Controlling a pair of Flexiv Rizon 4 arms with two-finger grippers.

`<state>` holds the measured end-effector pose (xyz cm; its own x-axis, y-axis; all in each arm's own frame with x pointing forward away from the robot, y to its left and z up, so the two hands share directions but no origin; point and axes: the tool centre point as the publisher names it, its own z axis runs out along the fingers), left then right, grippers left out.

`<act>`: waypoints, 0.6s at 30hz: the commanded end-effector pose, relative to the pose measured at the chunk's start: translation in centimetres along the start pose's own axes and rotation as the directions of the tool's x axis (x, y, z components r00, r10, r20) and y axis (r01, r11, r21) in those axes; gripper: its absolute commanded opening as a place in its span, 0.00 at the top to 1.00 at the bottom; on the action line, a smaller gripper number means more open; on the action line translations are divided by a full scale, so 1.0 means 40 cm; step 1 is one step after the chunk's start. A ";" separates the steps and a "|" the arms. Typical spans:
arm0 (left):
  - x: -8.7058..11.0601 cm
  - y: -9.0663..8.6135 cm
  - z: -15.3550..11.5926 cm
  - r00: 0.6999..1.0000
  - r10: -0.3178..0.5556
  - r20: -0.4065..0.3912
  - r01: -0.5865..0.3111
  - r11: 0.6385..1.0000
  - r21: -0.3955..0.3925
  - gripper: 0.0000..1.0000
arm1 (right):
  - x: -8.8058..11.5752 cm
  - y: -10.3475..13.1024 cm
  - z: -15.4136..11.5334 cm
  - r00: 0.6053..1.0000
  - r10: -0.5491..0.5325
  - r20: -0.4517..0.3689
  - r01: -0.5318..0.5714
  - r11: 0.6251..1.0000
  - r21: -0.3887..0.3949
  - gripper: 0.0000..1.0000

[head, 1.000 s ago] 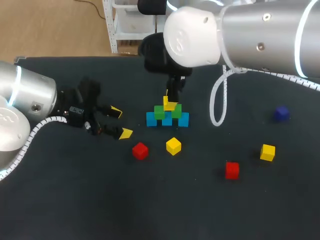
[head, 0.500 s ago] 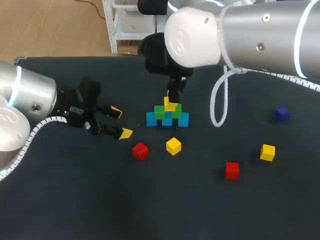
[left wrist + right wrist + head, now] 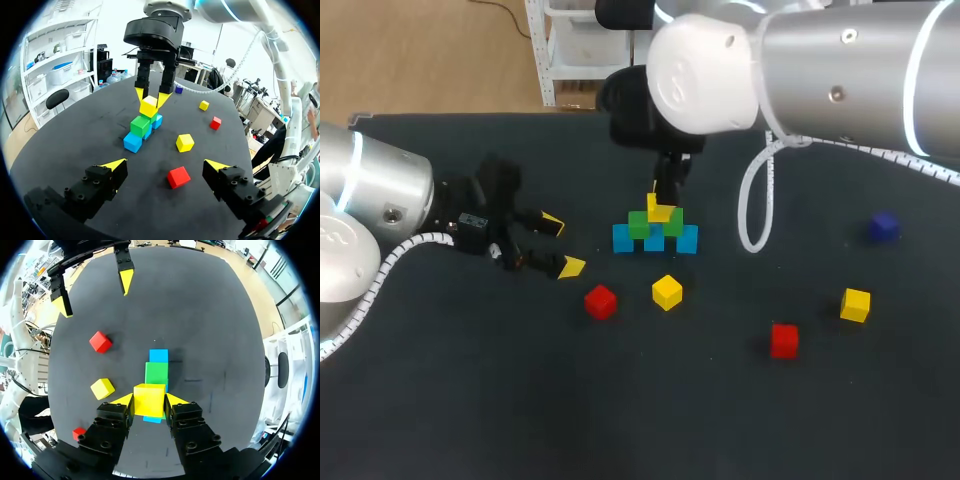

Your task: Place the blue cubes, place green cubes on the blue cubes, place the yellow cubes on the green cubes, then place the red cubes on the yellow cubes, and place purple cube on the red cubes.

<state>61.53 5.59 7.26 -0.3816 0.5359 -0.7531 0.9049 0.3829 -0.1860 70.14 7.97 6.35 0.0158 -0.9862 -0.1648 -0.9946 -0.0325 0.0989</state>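
Note:
Three blue cubes (image 3: 655,240) lie in a row at the table's middle, with two green cubes (image 3: 639,224) on top of them. My right gripper (image 3: 661,208) hangs straight over this stack, shut on a yellow cube (image 3: 663,212) that is above the green layer. In the right wrist view the yellow cube (image 3: 149,399) is pinched between both fingers of the right gripper (image 3: 149,401), above a green cube (image 3: 156,373) and a blue cube (image 3: 159,356). My left gripper (image 3: 562,244) rests low to the left of the stack, open and empty; in its own view, the left gripper (image 3: 165,164) faces the stack (image 3: 141,125).
Loose cubes lie in front of the stack: a red cube (image 3: 601,301), a yellow cube (image 3: 667,292), a second red cube (image 3: 784,340) and a second yellow cube (image 3: 855,304). A purple cube (image 3: 883,227) sits far right.

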 end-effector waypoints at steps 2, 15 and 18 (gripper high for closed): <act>0.005 0.000 0.000 1.000 0.003 0.008 -0.003 1.000 -0.001 0.00 | -0.003 -0.006 0.000 1.000 0.000 -0.002 0.000 1.000 -0.006 1.00; 0.005 0.000 0.000 1.000 0.003 0.008 -0.003 1.000 -0.001 0.00 | -0.006 -0.009 0.003 1.000 -0.001 -0.006 0.001 1.000 -0.010 1.00; 0.005 0.000 0.000 1.000 0.003 0.008 -0.003 1.000 -0.001 0.00 | -0.006 -0.009 0.004 1.000 -0.001 -0.008 0.001 1.000 -0.010 1.00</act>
<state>61.53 5.59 7.26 -0.3816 0.5359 -0.7531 0.9049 0.3829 -0.1860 70.32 8.19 6.21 0.0171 -0.9874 -0.1573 -0.9939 -0.0339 0.1052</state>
